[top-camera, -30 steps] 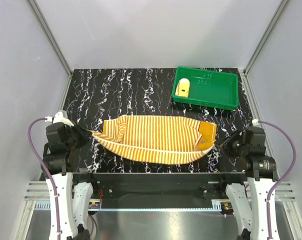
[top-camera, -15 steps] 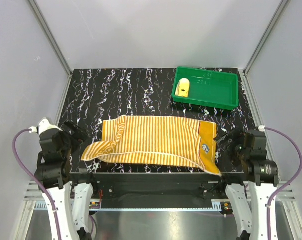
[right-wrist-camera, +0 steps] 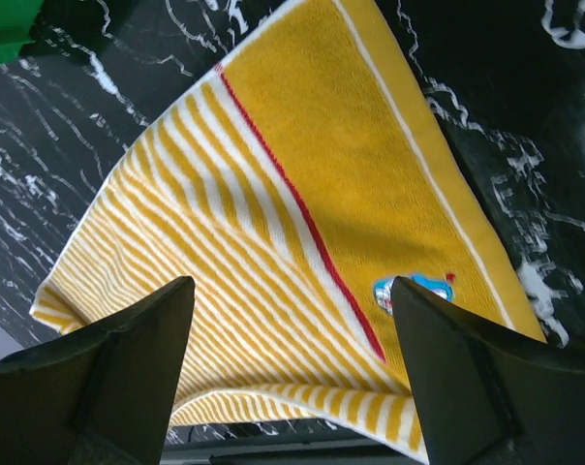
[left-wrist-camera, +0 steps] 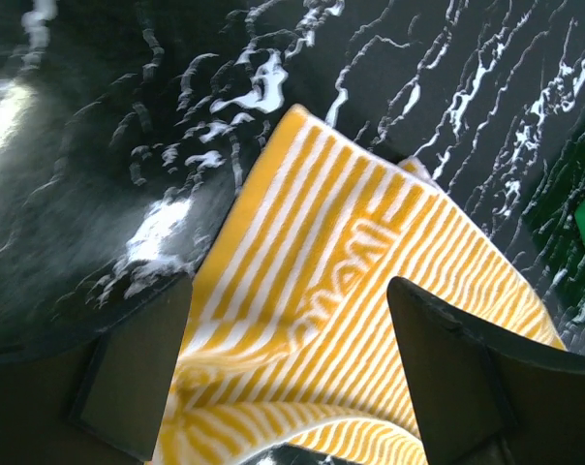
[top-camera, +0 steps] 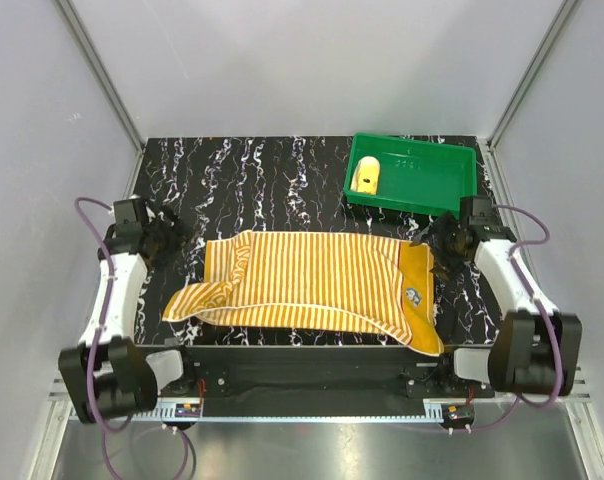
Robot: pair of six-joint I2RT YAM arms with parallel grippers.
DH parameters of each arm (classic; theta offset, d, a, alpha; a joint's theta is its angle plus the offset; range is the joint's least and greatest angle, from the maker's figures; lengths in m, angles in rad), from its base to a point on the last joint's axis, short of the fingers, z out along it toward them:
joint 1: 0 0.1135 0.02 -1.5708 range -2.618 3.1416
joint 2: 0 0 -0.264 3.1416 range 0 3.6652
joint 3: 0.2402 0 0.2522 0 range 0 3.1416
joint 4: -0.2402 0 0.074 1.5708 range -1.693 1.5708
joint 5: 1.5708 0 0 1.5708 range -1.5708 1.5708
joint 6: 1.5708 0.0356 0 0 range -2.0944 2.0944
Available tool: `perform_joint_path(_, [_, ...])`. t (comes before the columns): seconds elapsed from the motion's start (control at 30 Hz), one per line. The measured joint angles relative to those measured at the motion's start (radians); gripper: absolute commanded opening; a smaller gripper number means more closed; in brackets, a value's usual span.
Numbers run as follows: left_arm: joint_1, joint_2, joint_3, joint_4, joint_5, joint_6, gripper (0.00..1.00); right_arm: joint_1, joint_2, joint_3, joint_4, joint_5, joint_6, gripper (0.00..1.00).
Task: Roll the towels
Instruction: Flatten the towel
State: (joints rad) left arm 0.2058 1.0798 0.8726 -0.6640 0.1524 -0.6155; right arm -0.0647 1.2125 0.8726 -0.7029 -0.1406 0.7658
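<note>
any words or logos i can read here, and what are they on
Nothing can be quoted with confidence.
striped towel: woven lettering across the stripes, skewed and blurred, not surely readable.
Same towel's plain yellow band: small blue emblem, too small to show any words.

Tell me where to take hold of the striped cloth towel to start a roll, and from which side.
Grip the orange-and-cream striped cloth towel by its plain yellow end band, coming down from the right. That short edge lies flat and straight, and the open right tool hangs over it. The left end is folded over and bunched, so it is probably a worse start.
</note>
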Motion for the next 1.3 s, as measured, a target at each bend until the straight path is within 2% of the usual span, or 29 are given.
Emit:
perform_joint_path(0.1, [-0.005, 0.108, -0.014, 0.109, 0.052, -0.031, 0.86, -0.018, 0.14, 0.0, 0.089, -0.038, -0.004, 0.87])
perform_joint_path(0.23, [-0.027, 0.191, -0.021, 0.16, 0.051, -0.052, 0.84, -0.064, 0.267, 0.011, 0.123, -0.045, -0.037, 0.88])
perform_joint_path(0.3, [-0.039, 0.238, -0.021, 0.185, 0.042, -0.06, 0.79, -0.094, 0.292, 0.018, 0.124, -0.04, -0.059, 0.88])
perform_joint_path(0.6, [-0.143, 0.473, -0.048, 0.288, -0.024, -0.119, 0.69, -0.197, 0.37, 0.1, 0.131, 0.0, -0.153, 0.88])
perform_joint_path(0.7, [-0.159, 0.492, -0.047, 0.333, -0.034, -0.136, 0.56, -0.208, 0.385, 0.102, 0.131, 0.0, -0.163, 0.88])
perform_joint_path(0.73, [-0.16, 0.502, -0.046, 0.349, -0.033, -0.142, 0.42, -0.208, 0.387, 0.102, 0.132, 0.0, -0.164, 0.88])
perform_joint_path(0.8, [-0.16, 0.524, -0.043, 0.377, -0.043, -0.145, 0.24, -0.208, 0.389, 0.102, 0.132, -0.002, -0.167, 0.88])
perform_joint_path(0.83, [-0.159, 0.535, -0.042, 0.385, -0.043, -0.149, 0.1, -0.208, 0.391, 0.102, 0.133, -0.003, -0.168, 0.88])
perform_joint_path(0.9, [-0.158, 0.55, -0.039, 0.403, -0.051, -0.145, 0.01, -0.208, 0.393, 0.102, 0.136, -0.003, -0.168, 0.87])
perform_joint_path(1.13, [-0.154, 0.591, 0.026, 0.379, -0.072, -0.113, 0.0, -0.208, 0.405, 0.101, 0.153, -0.013, -0.168, 0.83])
perform_joint_path(1.3, [-0.111, 0.585, 0.062, 0.325, -0.121, -0.095, 0.0, -0.208, 0.405, 0.1, 0.164, -0.035, -0.168, 0.82])
